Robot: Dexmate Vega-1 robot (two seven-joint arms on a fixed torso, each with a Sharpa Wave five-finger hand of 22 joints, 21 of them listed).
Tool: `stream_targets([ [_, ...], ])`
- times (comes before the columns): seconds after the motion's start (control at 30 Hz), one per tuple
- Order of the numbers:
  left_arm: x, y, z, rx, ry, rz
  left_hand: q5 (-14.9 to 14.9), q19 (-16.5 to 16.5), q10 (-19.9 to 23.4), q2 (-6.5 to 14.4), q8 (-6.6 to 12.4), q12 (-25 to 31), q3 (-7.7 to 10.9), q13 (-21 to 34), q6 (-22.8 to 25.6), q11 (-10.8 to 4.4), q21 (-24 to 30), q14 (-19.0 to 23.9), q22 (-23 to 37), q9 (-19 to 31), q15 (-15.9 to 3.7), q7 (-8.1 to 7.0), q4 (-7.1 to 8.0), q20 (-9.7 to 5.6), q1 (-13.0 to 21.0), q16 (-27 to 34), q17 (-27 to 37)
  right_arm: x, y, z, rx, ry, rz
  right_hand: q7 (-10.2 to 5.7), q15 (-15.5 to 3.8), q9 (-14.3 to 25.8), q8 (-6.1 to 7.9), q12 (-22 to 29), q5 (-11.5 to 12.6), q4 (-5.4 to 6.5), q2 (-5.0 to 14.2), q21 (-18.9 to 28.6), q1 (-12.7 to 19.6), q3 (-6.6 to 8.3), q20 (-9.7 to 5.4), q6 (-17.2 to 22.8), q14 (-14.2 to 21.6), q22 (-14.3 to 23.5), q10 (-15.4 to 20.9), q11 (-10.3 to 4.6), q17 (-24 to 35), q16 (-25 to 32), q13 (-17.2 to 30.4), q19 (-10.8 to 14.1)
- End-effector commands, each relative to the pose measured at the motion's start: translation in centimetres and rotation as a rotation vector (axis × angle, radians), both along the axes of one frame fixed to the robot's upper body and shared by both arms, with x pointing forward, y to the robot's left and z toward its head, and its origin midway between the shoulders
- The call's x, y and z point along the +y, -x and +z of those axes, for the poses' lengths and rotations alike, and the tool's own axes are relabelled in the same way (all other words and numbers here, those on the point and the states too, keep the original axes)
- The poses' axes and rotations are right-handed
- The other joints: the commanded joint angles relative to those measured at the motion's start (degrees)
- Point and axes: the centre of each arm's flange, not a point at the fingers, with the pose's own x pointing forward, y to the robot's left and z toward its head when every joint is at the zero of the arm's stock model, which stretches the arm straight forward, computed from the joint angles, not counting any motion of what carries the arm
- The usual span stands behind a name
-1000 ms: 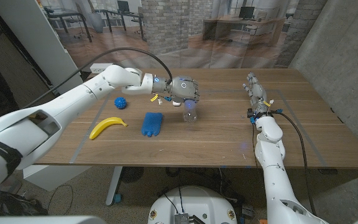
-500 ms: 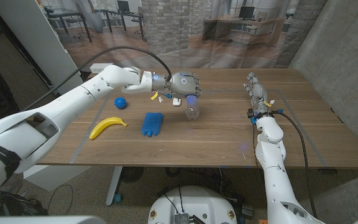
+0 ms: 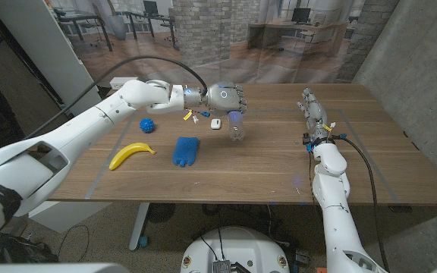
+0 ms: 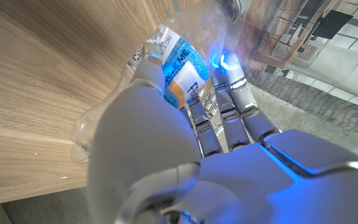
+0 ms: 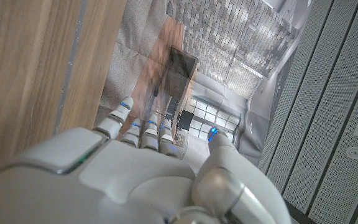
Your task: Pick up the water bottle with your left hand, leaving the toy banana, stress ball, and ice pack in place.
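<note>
My left hand (image 3: 224, 98) grips the clear water bottle (image 3: 236, 129), which hangs below it, lifted off the wooden table (image 3: 279, 167). In the left wrist view the fingers (image 4: 229, 106) wrap the bottle's blue and white label (image 4: 178, 65). The yellow toy banana (image 3: 131, 155) lies at the left front. The blue stress ball (image 3: 148, 125) sits behind it. The blue ice pack (image 3: 186, 150) lies to the left of the held bottle. My right hand (image 3: 312, 112) hovers on its edge above the table's right, fingers stretched out, holding nothing; the right wrist view shows its back (image 5: 142, 162).
A small white object (image 3: 215, 123) lies on the table just below my left hand, and small yellow and blue bits hang from my left wrist. Black cables run along both arms. The table's far edge lies behind the hands.
My left hand has risen and turned with the bottle, lifting it higher above the table. The right arm and the other objects have stayed still.
</note>
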Motion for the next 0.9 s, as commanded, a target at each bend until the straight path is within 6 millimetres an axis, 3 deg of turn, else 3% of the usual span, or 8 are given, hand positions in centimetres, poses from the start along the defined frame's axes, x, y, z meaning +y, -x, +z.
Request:
stream_targets([
  [0.03,0.1,1.1,0.7,-0.035,0.053,-0.024,0.15,-0.28,5.43,6.49,0.18,0.43,1.98,6.47,9.93,-5.61,0.78,8.31,-0.07,0.43,-17.44,-2.65,1.53,-2.52,6.92,-0.10,4.26,0.4,0.6,0.0,-0.004,0.012,0.001,0.04,0.58,0.31,0.09,0.01,0.34,-0.21,-0.05,0.31,-0.63,-0.14,-0.05,0.69,0.02,0.21,0.38,0.18,0.14,0.23,0.23,0.11],
  [0.9,0.6,2.0,2.2,-0.085,0.177,-0.053,0.22,-0.74,5.86,6.61,-0.16,0.28,2.20,7.29,10.32,-5.56,3.60,9.06,-0.23,0.52,-17.46,-2.64,1.50,-3.02,7.28,-0.33,5.67,0.6,0.7,0.9,-0.006,0.039,0.001,-0.07,0.55,0.31,0.10,0.02,0.35,-0.33,-0.04,0.32,-0.60,-0.07,-0.08,0.75,0.03,0.21,0.42,0.09,0.12,0.23,0.23,0.11],
])
